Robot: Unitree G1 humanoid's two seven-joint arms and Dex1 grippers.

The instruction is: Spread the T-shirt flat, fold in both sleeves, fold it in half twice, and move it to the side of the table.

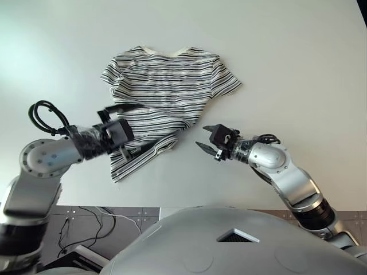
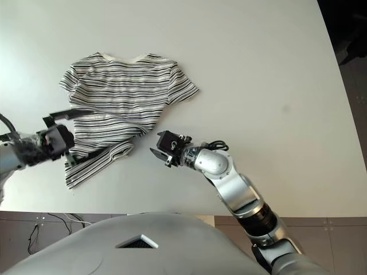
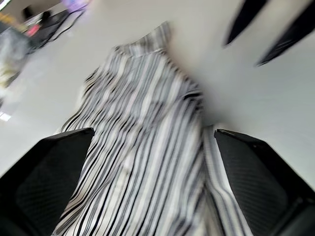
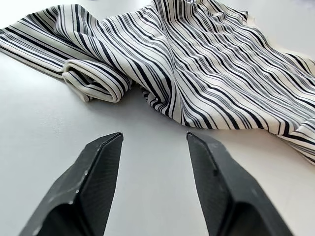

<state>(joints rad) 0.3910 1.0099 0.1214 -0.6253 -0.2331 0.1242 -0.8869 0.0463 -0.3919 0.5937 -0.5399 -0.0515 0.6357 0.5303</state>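
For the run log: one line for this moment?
T-shirt: rumpled, hem bunched, sleeves out | left gripper: open, straddling lower shirt | right gripper: open, beside hem over table

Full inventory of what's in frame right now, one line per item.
T-shirt: one, black-and-white striped, on the table left of centre, collar away from the robot, lower hem rumpled and partly rolled.
table: one, white, bearing the shirt.
cables: a few, dark, on the floor past the table's near edge.
left gripper: one, black, open, fingers straddling the shirt's lower left part.
right gripper: one, black, open, over bare table beside the rolled hem corner.
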